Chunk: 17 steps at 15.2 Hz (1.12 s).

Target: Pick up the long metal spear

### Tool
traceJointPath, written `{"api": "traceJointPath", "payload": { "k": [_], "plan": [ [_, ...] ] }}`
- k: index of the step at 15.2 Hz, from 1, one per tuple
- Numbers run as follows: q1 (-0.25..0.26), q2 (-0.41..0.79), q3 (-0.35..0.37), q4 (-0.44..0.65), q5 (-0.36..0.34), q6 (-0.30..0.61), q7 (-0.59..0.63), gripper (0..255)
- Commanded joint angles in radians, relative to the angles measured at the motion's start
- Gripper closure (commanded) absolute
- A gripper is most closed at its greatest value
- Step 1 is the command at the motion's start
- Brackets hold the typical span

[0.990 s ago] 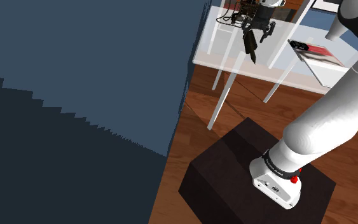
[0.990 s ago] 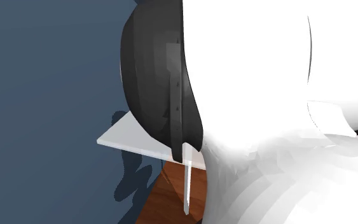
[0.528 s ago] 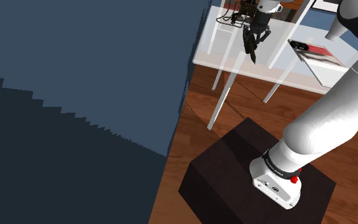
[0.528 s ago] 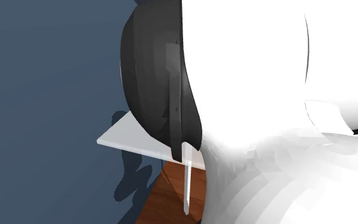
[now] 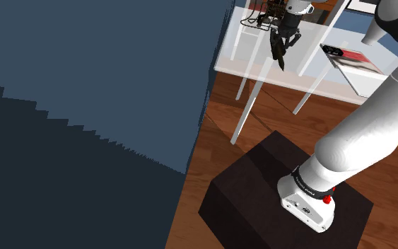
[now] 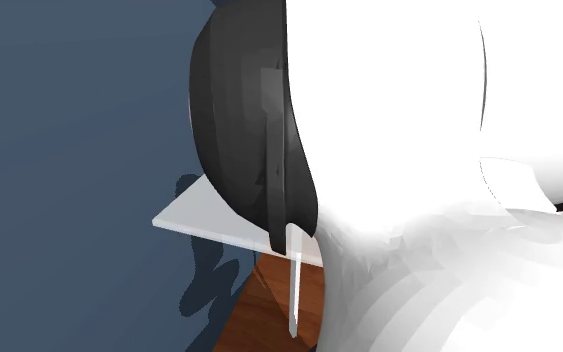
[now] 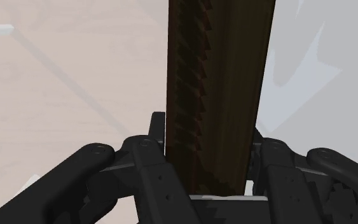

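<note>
The spear is clasped near one end by the gripper. Whether its tip touches the table top I cannot tell from the shoulder view. Seen from the wrist, the spear is a long, dark brown shaft with a saw-toothed ridge down one side. It runs straight out from the gripper, whose black fingers press against it on both sides.

The table is pale and see-through, with slim white legs. On it, towards the shoulder view's right of the spear, lies a flat red, black and white thing. Below the table is a wooden floor. Beside the table, on the shoulder view's left, rises a blue wall. Nearer than the table stands the dark stand, from which the white arm climbs towards the table.

In the second exterior view the arm looms close, white with a dark joint. Past it show a corner of the table and one leg.
</note>
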Motion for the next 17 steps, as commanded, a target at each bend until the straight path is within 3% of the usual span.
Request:
{"api": "traceJointPath", "payload": {
  "k": [1, 17],
  "plan": [
    [0.0, -0.001, 0.0, 0.013, -0.001, -0.014, 0.0, 255],
    [-0.003, 0.008, -0.003, 0.214, 0.002, -0.206, -0.002, 255]
  ]
}}
